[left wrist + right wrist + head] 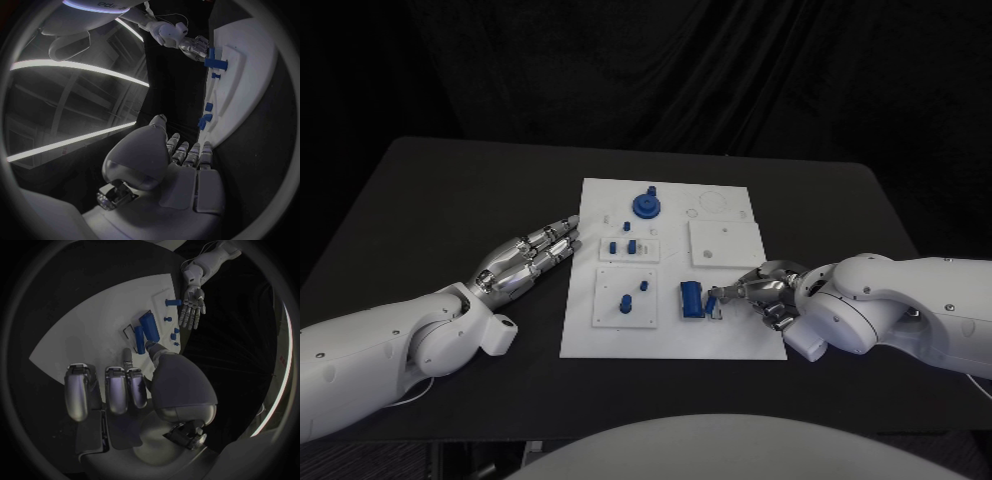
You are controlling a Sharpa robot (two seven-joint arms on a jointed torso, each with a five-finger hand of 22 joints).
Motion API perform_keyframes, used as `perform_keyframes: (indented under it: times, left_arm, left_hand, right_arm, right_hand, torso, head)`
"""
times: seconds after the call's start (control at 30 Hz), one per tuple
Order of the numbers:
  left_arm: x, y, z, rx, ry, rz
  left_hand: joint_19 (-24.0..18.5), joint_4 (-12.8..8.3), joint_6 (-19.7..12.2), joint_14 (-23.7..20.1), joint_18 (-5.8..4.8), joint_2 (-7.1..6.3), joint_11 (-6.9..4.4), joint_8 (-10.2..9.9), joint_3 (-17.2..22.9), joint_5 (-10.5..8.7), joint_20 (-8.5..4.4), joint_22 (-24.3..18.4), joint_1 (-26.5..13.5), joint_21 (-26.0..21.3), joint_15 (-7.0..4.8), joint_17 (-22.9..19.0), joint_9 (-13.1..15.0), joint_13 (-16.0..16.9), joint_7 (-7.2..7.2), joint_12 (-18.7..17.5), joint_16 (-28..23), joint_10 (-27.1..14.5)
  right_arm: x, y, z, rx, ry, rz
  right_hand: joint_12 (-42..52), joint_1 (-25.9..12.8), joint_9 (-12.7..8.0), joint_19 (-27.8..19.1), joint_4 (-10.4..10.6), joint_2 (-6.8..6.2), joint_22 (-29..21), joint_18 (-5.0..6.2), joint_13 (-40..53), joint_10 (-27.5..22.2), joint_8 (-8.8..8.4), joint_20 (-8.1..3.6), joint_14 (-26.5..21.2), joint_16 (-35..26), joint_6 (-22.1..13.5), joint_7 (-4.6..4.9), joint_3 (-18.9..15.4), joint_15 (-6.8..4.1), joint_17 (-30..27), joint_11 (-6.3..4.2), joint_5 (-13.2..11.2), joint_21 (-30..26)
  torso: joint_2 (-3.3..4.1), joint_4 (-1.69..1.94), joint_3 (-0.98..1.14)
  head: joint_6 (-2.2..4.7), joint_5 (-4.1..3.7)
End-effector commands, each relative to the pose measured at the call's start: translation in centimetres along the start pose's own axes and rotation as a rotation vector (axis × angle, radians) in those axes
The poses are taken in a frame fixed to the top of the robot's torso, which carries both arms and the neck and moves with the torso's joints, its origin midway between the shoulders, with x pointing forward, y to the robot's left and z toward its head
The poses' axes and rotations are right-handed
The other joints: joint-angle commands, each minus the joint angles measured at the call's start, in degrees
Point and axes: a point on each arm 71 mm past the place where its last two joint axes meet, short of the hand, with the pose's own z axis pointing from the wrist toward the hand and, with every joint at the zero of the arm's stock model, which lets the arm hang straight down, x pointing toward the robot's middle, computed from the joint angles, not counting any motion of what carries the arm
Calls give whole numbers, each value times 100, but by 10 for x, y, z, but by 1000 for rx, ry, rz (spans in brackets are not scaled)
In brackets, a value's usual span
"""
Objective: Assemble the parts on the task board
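Blue plastic parts [691,299] dotted the white rectangular task board [733,335]; right hand [759,296] pinched one, left hand [531,258] hovered, fingers apart.

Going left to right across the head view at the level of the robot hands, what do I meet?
Left robot hand → task board's left edge → small blue parts on the square plate → blue cylinder part → right robot hand.

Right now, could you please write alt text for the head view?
The right hand reaches onto a white task board beside a blue cylinder. The left hand hovers open at the board's left edge.
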Motion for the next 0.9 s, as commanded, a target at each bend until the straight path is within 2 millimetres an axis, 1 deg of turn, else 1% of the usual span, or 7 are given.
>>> perform_keyframes:
  times: [0.03, 0.3, 0.47, 0.57, 0.7, 0.83, 0.9]
  left_arm:
    - [2, -2, -1, 56, 6, -14]
    - [2, -1, -2, 52, 6, -16]
    - [2, 0, -3, 50, 6, -17]
    - [2, 0, -3, 48, 6, -18]
    - [2, 1, -3, 47, 7, -19]
    - [3, 1, -3, 46, 9, -20]
    - [3, 1, -3, 45, 9, -21]
  left_hand:
    - [11, -16, 11, 8, 68, -6, -8, 29, 24, 24, 40, -5, 33, -15, 49, -5, 4, 7, 38, 1, -38, 33]
    - [12, -17, 15, 8, 68, -6, -8, 29, 24, 25, 40, -4, 33, -15, 49, -5, 5, 8, 39, 1, -38, 33]
    - [12, -21, 19, 8, 68, -5, -10, 30, 28, 28, 41, -5, 34, -15, 51, -5, 6, 7, 43, 1, -38, 33]
    - [12, -21, 19, 8, 68, -5, -10, 30, 28, 28, 41, -5, 34, -15, 51, -5, 6, 7, 43, 1, -38, 33]
    - [12, -21, 19, 8, 68, -5, -10, 30, 28, 28, 41, -5, 34, -15, 51, -5, 6, 7, 43, 1, -38, 33]
    - [12, -21, 19, 8, 68, -5, -10, 30, 28, 28, 41, -5, 34, -15, 51, -5, 6, 7, 43, 1, -38, 33]
    - [12, -24, 24, 8, 67, -2, -10, 31, 33, 30, 42, -5, 33, -15, 52, -5, 6, 9, 48, 2, -38, 37]
  right_arm:
    - [-1, 0, -1, -29, -24, -49]
    - [-4, 5, -5, -107, -75, -139]
    - [-5, 7, -7, -143, -103, -176]
    - [-5, 7, -7, -143, -105, -187]
    - [-3, 6, -6, -122, -91, -205]
    - [0, 5, -5, -93, -68, -224]
    - [1, 4, -4, -78, -60, -232]
  right_hand:
    - [15, 4, 37, 402, -34, 22, 1361, 22, 1508, 587, 106, 35, 512, -20, 46, -19, -53, 33, 1112, 34, -5, -14]
    - [15, 145, 188, 406, -164, 99, 1363, 20, 1508, 587, 415, 14, 516, -12, 101, -62, -87, 10, 1131, 7, 251, -9]
    - [15, 109, 230, 407, -142, 110, 1364, 20, 1508, 587, 496, 8, 517, -10, 109, -72, -123, 3, 1136, -2, 253, -8]
    - [15, -84, 301, 407, -1, 124, 1363, 20, 1508, 587, 626, 1, 516, -10, 91, -83, -240, -3, 1134, -8, 126, -9]
    - [15, -331, 463, 398, 192, 118, 1357, 26, 1508, 587, 878, -24, 512, -16, 109, -136, -478, -34, 1112, -47, 252, -26]
    - [15, -537, 871, 391, 454, 214, 1351, 30, 1508, 587, 1400, -122, 507, -25, 157, -271, -873, -144, 1083, -171, -122, -43]
    - [15, -620, 1007, 389, 564, 247, 1348, 31, 1508, 587, 1549, -151, 506, -28, 192, -313, -1008, -171, 1076, -206, -260, -49]
  torso:
    - [-2, -4, 1]
    - [1, 5, 2]
    - [-1, 3, 0]
    - [1, 5, -3]
    - [4, 6, -3]
    - [6, 8, -4]
    - [5, 7, -5]
  head:
    - [0, 6]
    - [0, -2]
    - [0, 1]
    - [0, -5]
    - [0, -6]
    - [0, -4]
    - [0, -3]
